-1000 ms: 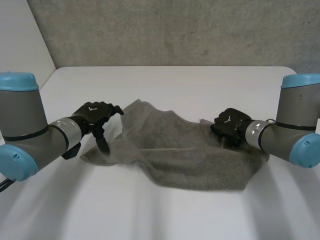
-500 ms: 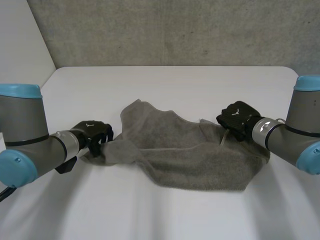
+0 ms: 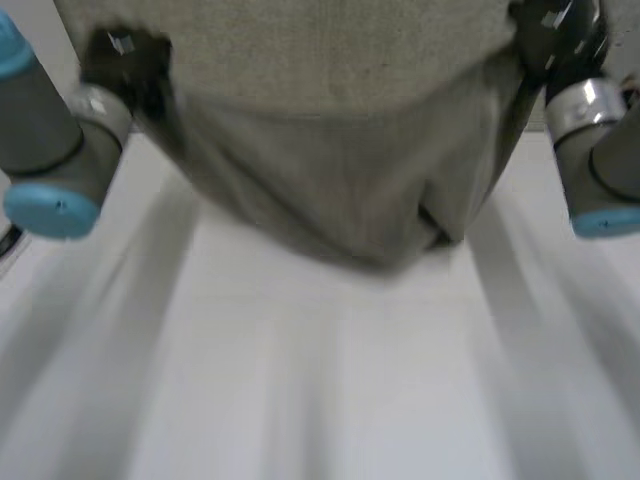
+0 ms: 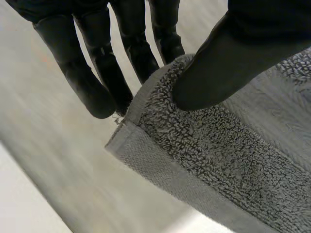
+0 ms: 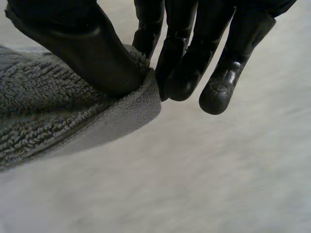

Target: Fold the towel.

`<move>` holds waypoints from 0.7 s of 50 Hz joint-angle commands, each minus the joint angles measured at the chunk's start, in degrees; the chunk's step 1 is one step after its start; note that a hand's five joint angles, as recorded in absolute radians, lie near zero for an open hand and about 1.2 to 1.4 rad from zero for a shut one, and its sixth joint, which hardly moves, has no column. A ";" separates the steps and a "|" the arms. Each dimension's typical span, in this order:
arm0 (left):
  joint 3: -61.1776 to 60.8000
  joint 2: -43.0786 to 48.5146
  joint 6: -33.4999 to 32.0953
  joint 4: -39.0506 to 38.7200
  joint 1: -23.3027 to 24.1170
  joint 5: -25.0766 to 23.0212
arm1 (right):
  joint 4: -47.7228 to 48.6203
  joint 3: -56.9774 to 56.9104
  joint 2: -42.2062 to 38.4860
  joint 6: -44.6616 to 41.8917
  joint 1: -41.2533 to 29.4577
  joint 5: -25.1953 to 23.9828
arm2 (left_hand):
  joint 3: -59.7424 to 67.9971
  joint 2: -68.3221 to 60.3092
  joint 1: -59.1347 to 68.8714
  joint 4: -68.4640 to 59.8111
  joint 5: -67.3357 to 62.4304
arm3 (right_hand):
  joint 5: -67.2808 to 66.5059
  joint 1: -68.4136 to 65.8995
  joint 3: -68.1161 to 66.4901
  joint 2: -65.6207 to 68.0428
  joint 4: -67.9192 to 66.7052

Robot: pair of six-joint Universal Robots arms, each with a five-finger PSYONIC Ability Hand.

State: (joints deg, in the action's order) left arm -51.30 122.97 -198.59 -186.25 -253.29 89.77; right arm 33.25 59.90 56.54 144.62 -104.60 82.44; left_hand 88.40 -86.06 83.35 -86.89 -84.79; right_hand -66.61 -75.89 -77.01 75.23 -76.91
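The grey towel [image 3: 340,150] hangs in the air in the head view, stretched between both hands, its lower edge sagging just above the white table [image 3: 300,380]. My left hand [image 3: 125,60] holds one upper corner high at the left, and my right hand [image 3: 555,25] holds the other at the right. In the left wrist view the thumb [image 4: 228,63] pinches a towel corner [image 4: 204,160] against the fingers [image 4: 92,73]. In the right wrist view the thumb [image 5: 92,53] presses a towel corner [image 5: 73,116] against the fingers [image 5: 180,63].
A grey wall [image 3: 300,40] stands behind the table. The left arm [image 3: 45,140] and right arm [image 3: 600,160] rise at the two sides of the head view.
Both hands closed on the towel's corners where it lay crumpled on the table, then lifted it high. The towel now hangs spread between them.
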 commanded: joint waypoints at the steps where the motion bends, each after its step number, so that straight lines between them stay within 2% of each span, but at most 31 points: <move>1: 3.84 -4.57 5.65 -13.69 0.07 7.96 | 16.76 2.76 8.13 8.54 0.53 3.43 | -8.40 6.06 -3.35 6.89 14.79 | -3.39 -4.11 -2.99 4.77 -3.09; 5: 0.85 -5.28 8.13 -12.29 -0.54 7.44 | 13.25 4.97 10.16 14.20 0.62 2.73 | -8.40 6.06 -3.35 6.89 14.79 | -3.39 -4.11 -2.99 4.77 -3.09; 7: -4.83 -6.16 8.57 -9.41 -0.63 5.43 | 4.94 6.63 10.52 18.84 1.06 -0.94 | -8.40 6.06 -3.35 6.89 14.79 | -3.39 -4.11 -2.99 4.77 -3.09; 8: -4.86 -6.16 8.57 -9.39 -0.63 5.42 | 4.90 6.64 10.52 18.86 1.06 -0.96 | -8.40 6.06 -3.35 6.89 14.79 | -3.39 -4.11 -2.99 4.77 -3.09; 9: -8.78 -6.68 8.48 -8.00 -0.80 3.24 | -0.24 7.77 10.34 20.16 1.15 -4.71 | -8.40 6.06 -3.35 6.89 14.79 | -3.39 -4.11 -2.99 4.77 -3.09; 10: -13.60 -7.04 8.39 -7.47 -0.98 0.96 | -0.29 7.78 10.34 20.18 1.15 -4.74 | -8.40 6.06 -3.35 6.89 14.79 | -3.39 -4.11 -2.99 4.77 -3.09; 11: -13.65 -7.04 8.39 -7.46 -0.98 0.94 | -5.25 9.26 10.25 20.35 1.58 -8.83 | -8.40 6.06 -3.35 6.89 14.79 | -3.39 -4.11 -2.99 4.77 -3.09; 12: -18.27 -7.21 8.48 -7.20 -1.24 -1.24 | -9.74 11.36 10.08 19.92 2.46 -13.14 | -8.40 6.06 -3.35 6.89 14.79 | -3.39 -4.11 -2.99 4.77 -3.09; 13: -18.31 -7.22 8.48 -7.20 -1.24 -1.26 | -9.78 11.38 10.08 19.91 2.47 -13.18 | -8.40 6.06 -3.35 6.89 14.79 | -3.39 -4.11 -2.99 4.77 -3.09; 15: -26.97 -7.65 8.13 -6.58 -2.90 -4.50 | -16.61 16.63 9.81 17.47 4.48 -19.92 | -8.40 6.06 -3.35 6.89 14.79 | -3.39 -4.11 -2.99 4.77 -3.09; 16: -27.01 -7.66 8.13 -6.58 -2.91 -4.51 | -16.64 16.66 9.81 17.45 4.49 -19.95 | -8.40 6.06 -3.35 6.89 14.79 | -3.39 -4.11 -2.99 4.77 -3.09; 18: -34.45 -7.66 7.87 -6.67 -4.84 -6.70 | -20.75 22.25 9.38 12.73 6.06 -23.45 | -8.40 6.06 -3.35 6.89 14.79 | -3.39 -4.11 -2.99 4.77 -3.09; 21: -37.56 -7.66 7.16 -6.67 -5.64 -7.41 | -22.09 25.18 9.29 9.54 7.12 -23.73 | -8.40 6.06 -3.35 6.89 14.79 | -3.39 -4.11 -2.99 4.77 -3.09; 23: -42.72 -8.09 3.58 -6.67 -6.86 -8.90 | -22.88 30.34 9.46 3.33 9.75 -23.73 | -8.40 6.06 -3.35 6.89 14.79 | -3.39 -4.11 -2.99 4.77 -3.09; 24: -42.75 -8.09 3.56 -6.67 -6.87 -8.91 | -22.88 30.37 9.46 3.30 9.76 -23.73 | -8.40 6.06 -3.35 6.89 14.79 | -3.39 -4.11 -2.99 4.77 -3.09; 26: -46.51 -10.63 -0.81 -6.49 -8.09 -10.83 | -22.88 33.78 10.51 -0.55 11.42 -23.47 | -8.40 6.06 -3.35 6.89 14.79 | -3.39 -4.11 -2.99 4.77 -3.09; 29: -48.19 -12.40 -2.33 -6.49 -9.07 -11.81 | -23.05 34.67 11.66 -1.09 12.13 -23.38 | -8.40 6.06 -3.35 6.89 14.79 | -3.39 -4.11 -2.99 4.77 -3.09; 35: -50.92 -19.26 -3.03 -6.49 -10.74 -14.97 | -23.76 38.01 20.36 2.60 15.47 -24.08 | -8.40 6.06 -3.35 6.89 14.79 | -3.39 -4.11 -2.99 4.77 -3.09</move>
State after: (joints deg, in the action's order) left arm -97.16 110.77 -197.85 -192.77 -261.74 78.49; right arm 9.87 92.51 69.50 147.46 -93.28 58.47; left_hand 88.54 -86.57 83.38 -87.27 -85.25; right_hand -66.63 -76.05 -77.01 75.24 -76.91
